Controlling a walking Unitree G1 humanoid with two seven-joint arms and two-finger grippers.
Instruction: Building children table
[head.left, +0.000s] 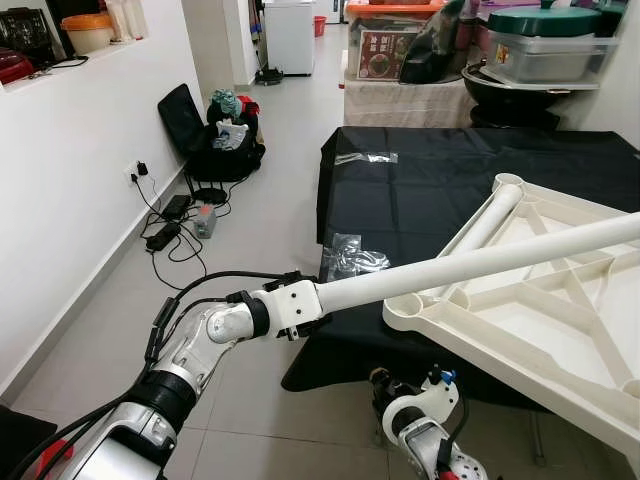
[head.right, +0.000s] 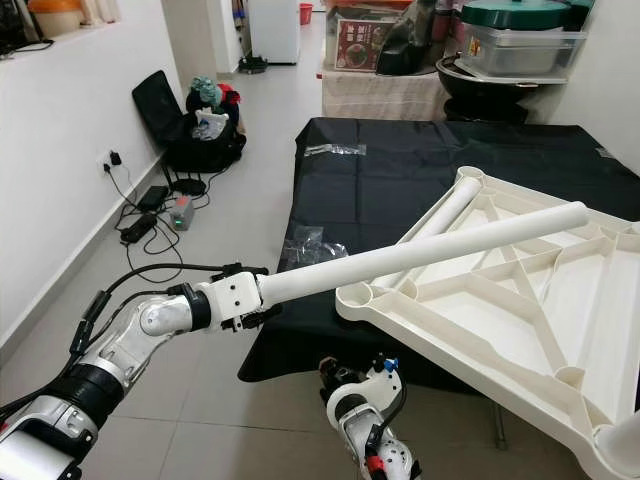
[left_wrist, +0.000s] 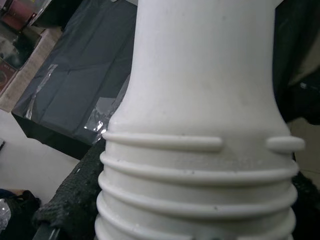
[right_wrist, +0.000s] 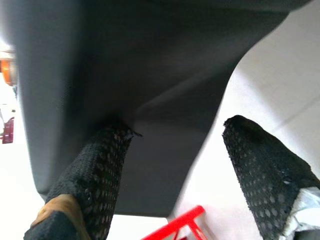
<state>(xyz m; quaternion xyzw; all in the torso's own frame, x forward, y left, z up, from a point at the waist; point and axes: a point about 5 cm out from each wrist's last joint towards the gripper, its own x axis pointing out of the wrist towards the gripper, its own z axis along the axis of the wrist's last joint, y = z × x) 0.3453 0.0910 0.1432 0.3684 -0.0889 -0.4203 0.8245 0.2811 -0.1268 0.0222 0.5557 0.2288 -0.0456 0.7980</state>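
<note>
White table leg (head.left: 480, 262) pinched in left tool (head.left: 300, 308), long axis rising rightward over upturned tabletop (head.left: 560, 330); right tool (right_wrist: 175, 165) spread.

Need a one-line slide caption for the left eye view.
Left gripper holds a white table leg over the upturned tabletop on the black-covered table.

Left gripper (head.right: 262, 300) holds white leg (head.right: 420, 250) over upturned tabletop (head.right: 500, 320).

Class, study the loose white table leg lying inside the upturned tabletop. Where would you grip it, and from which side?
Grip the lying leg near its middle, coming from above with fingers across its width. It is a round tube lying flat between the tabletop's ribs, so its ends sit near the rim and sideways access looks cramped. The left gripper already holds another leg.
</note>
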